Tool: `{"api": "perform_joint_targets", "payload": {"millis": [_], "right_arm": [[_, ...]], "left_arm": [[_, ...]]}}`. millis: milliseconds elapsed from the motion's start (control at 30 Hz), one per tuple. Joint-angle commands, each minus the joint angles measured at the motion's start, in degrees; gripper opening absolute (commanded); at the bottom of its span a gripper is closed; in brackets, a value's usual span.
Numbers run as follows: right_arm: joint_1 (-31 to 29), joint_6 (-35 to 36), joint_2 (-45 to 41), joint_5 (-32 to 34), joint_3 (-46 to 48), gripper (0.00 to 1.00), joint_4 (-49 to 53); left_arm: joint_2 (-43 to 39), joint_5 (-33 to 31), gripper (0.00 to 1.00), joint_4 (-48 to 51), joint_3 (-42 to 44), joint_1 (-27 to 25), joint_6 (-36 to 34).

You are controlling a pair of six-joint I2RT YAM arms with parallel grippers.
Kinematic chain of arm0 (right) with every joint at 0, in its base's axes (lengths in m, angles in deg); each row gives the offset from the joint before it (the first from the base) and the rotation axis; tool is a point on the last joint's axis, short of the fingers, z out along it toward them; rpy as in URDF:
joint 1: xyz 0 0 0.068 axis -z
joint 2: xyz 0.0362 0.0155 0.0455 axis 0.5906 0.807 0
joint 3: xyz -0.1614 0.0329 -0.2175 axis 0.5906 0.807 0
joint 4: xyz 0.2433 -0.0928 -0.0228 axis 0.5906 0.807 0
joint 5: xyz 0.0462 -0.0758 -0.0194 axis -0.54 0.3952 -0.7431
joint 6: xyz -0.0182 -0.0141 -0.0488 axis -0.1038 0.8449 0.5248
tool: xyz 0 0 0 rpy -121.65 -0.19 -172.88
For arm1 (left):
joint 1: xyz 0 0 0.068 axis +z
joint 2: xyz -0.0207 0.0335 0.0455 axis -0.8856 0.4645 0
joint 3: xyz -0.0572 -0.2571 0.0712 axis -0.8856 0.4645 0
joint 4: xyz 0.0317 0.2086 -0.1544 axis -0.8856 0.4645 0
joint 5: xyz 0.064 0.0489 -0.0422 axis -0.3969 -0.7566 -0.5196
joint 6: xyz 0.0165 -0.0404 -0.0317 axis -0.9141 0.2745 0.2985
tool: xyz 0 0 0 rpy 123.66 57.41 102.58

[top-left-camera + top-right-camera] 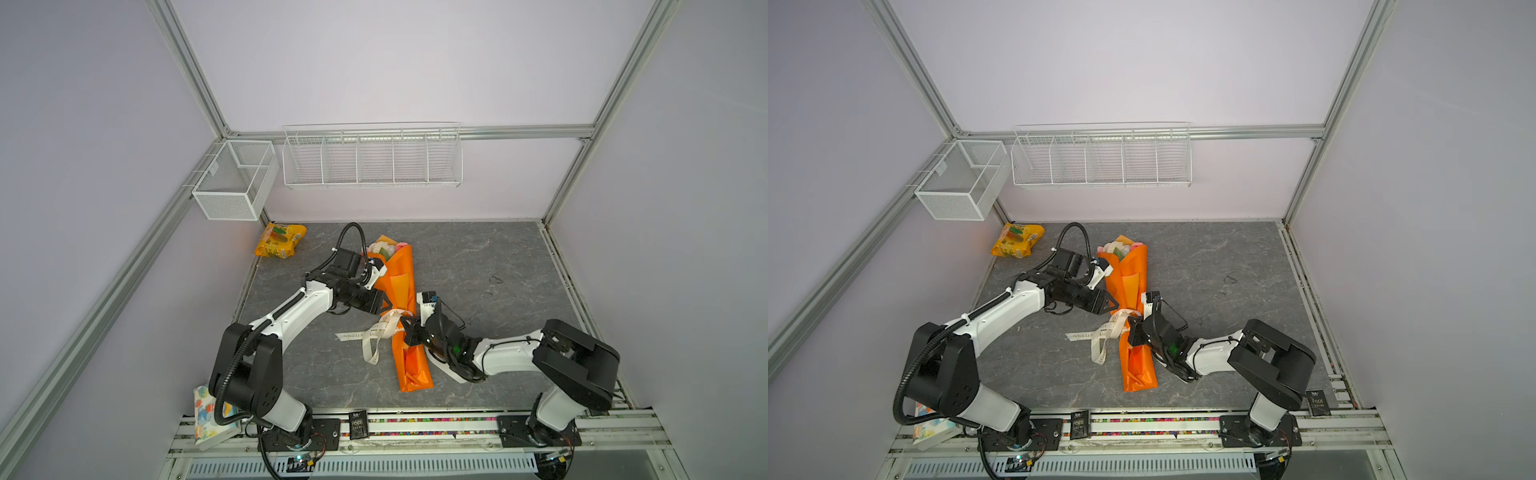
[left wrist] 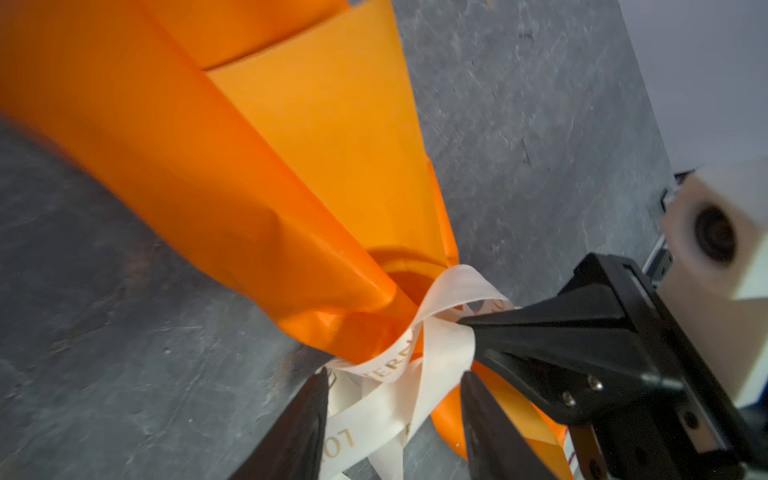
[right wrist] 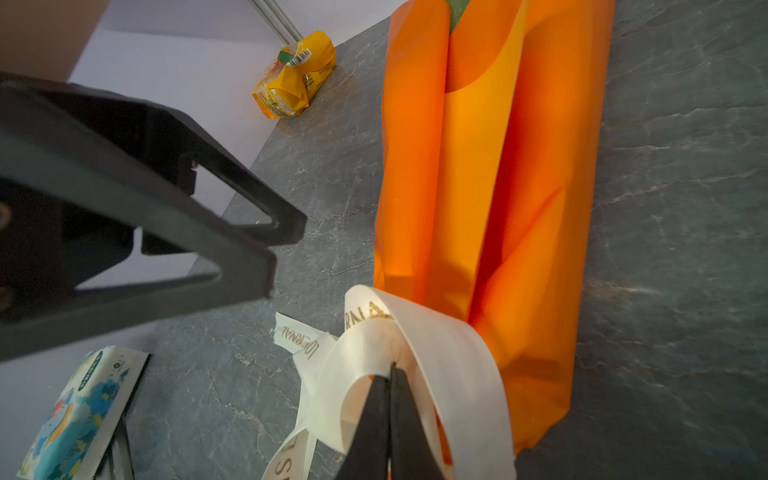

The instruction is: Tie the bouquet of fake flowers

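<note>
Lying lengthwise in the middle of the grey, stone-patterned counter [image 1: 478, 257] is the bouquet [image 1: 397, 274], with its flower heads toward the back wall and its orange paper tail toward the front rail. Pale lilac walls [image 1: 395, 62] and an aluminium frame close in the space. A white wire rack [image 1: 372, 156] and a mesh basket [image 1: 235, 180] hang at the back.

A cream ribbon [image 3: 436, 332] circles the wrap's narrow waist, and its gold lettering reads "ETERNA" in a top view and "ERNAL" up close. The right end effector [image 3: 392, 368] is clenched on a loop of that ribbon. The left end effector [image 2: 394, 376] is released, with its fingers spread beside the knot and gripping nothing.

A yellow snack packet [image 1: 280, 240] with a barcode label sits in the back left corner. A tissue pack [image 1: 210, 415] printed with blue cartoons (text too small to read) lies front left. A black sachet [image 1: 358, 424] on the front rail says "Face".
</note>
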Motion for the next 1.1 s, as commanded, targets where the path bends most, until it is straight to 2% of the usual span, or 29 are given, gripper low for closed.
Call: {"api": "perform_joint_targets", "payload": {"millis": [0,167,267,400,567,667,733,800,900,1067], "right_arm": [[-0.37,0.83,-1.07,0.86,-1.63,0.06,2.27],[-0.32,0.99,-1.42,0.97,-2.06,0.06,3.46],[-0.38,0.84,-1.51,0.85,-2.11,0.06,3.66],[-0.32,0.67,-1.51,0.46,-2.29,0.06,3.75],[-0.36,0.59,-1.58,0.44,-2.25,0.06,3.97],[-0.38,0.44,-1.51,0.35,-2.46,0.06,4.27],[-0.34,0.44,-1.42,0.1,-2.54,0.06,4.54],[-0.38,0.16,-1.41,0.15,-2.64,0.06,4.88],[-0.37,-0.13,-1.42,0.17,-2.71,0.06,5.34],[-0.4,-0.74,-0.95,-0.94,-4.82,0.06,9.23]], "left_arm": [[-0.15,4.21,0.54,1.67,-0.76,-1.07,-4.58],[1.52,2.06,0.56,2.02,-0.94,-1.85,-6.05],[4.21,-2.0,0.55,5.08,-3.45,-3.13,-7.95],[5.75,-3.05,0.51,4.64,-4.55,-3.44,-8.16],[7.65,-1.97,0.42,5.07,-5.56,-3.53,-8.84],[8.56,-2.11,0.33,6.06,-6.32,-3.53,-9.13],[8.65,-1.97,0.2,6.39,-6.71,-3.53,-9.33],[8.35,-2.1,0.15,6.57,-6.86,-3.53,-9.45],[8.15,-2.55,0.0,7.17,-7.31,-3.53,-9.61],[5.8,0.91,0.0,8.4,-8.54,-3.53,-7.34]]}}
